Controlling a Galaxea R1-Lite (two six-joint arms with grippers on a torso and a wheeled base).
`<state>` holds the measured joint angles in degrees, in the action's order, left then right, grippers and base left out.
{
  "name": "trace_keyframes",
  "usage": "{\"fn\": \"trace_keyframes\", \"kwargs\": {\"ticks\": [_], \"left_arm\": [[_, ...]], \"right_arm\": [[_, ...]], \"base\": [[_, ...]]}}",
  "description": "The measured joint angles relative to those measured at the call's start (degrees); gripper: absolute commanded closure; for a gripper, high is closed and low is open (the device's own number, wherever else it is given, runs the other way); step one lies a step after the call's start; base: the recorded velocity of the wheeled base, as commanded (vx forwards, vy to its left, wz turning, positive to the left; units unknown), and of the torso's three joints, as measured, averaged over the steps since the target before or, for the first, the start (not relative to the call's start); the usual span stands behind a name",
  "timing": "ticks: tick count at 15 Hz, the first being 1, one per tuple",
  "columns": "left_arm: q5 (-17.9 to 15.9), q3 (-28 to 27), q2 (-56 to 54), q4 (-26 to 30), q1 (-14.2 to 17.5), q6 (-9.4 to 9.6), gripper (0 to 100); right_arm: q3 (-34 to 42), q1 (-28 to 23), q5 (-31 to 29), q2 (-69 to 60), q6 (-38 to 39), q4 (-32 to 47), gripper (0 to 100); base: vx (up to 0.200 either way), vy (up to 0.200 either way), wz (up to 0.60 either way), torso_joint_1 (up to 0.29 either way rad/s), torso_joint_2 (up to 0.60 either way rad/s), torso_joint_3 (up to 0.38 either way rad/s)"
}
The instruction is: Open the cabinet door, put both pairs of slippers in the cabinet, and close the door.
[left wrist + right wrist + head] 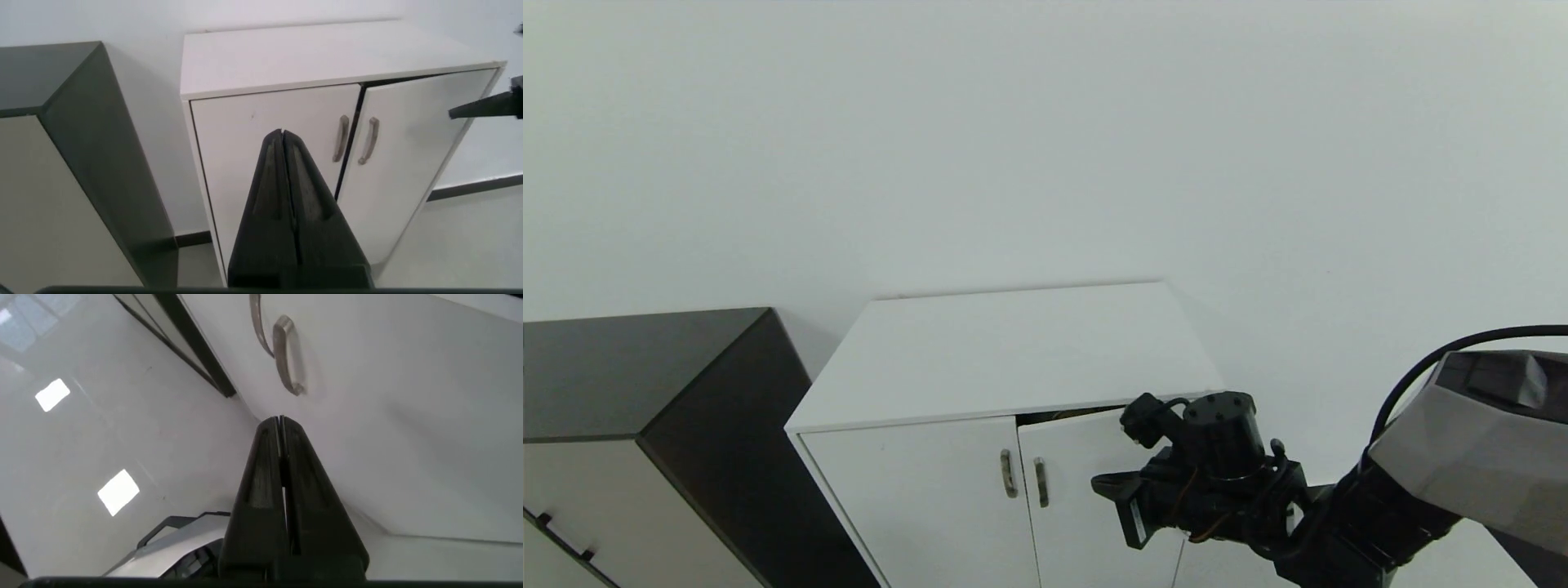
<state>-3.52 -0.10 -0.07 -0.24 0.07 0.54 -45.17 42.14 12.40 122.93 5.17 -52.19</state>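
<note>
Cabinet (1013, 351) right door (1078, 523) ajar, gap along top edge, directly ahead of our right hand (1104, 485); handle (1041, 482) just beside its tip, toward left door (915, 498). Right hand clenched, empty; contact with door unclear. Left hand (283, 143) clenched, empty, well back from cabinet. Risk we see: clenched tip skids on smooth panel, door rebounds ajar.

Cabinet (1005, 351): white, two doors; you face it standing against the wall (1045, 122).
Right door (1066, 453): ajar, with a dark gap under the top.
Handles (1008, 474): two upright bars, side by side.
Right gripper (1112, 490): before the right door, near your handles.
Dark unit (645, 367): just beside the cabinet, at the robot's left.
</note>
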Motion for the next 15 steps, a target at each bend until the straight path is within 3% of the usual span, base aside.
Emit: {"fn": "trace_keyframes", "kwargs": {"ticks": [5, 15], "left_arm": [[0.07, 0.0, 0.0, 0.02, 0.0, 0.0, 100], [0.05, 0.0, 0.0, 0.02, 0.0, 0.0, 100]], "right_arm": [[-8.0, -0.8, -0.59, 2.65, 0.02, 5.94, 100], [-13.18, -2.82, -0.63, 6.7, 0.11, 7.52, 100]], "base": [[0.0, 0.0, 0.0, 0.0, 0.0, 0.0], [0.0, 0.0, 0.0, 0.0, 0.0, 0.0]]}}
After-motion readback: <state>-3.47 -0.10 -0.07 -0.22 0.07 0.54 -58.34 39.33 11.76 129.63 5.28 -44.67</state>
